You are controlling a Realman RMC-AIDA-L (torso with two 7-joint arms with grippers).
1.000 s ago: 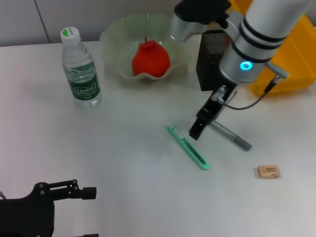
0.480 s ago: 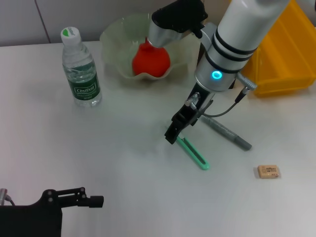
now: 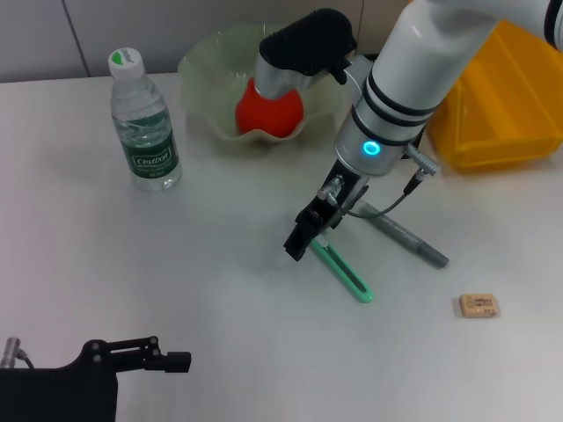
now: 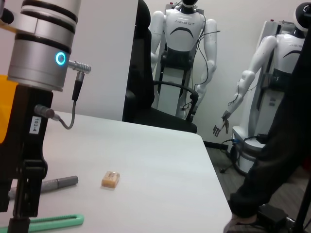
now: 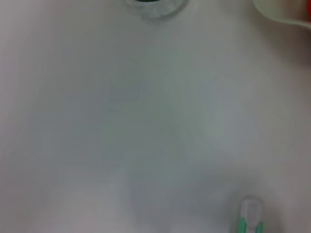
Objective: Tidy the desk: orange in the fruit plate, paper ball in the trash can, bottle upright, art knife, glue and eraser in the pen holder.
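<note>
Lying diagonally, art knife [image 3: 341, 266] under right gripper [image 3: 302, 239].

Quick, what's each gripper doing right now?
Left gripper: parked low at the desk's near edge, holding nothing.
Right gripper: over the green art knife; fingers open.

The bench [image 3: 132, 264] has a smooth, matt, pale surface with only a soft sheen. The bottle [image 3: 143, 123] is clear glossy plastic with a paper-like green label and a white and green plastic cap. The fruit plate [image 3: 207, 75] looks like translucent, glossy, greenish glass or plastic with a wavy rim, and the orange [image 3: 268, 107] in it has a slightly shiny skin. The art knife [image 3: 345, 271] is smooth green plastic. The grey glue [image 3: 409, 239] looks matt. The eraser [image 3: 478, 305] is dull tan. The right arm's shell [image 3: 422, 61] is glossy white plastic with black bands, and its gripper [image 3: 303, 236] is matt black.
</note>
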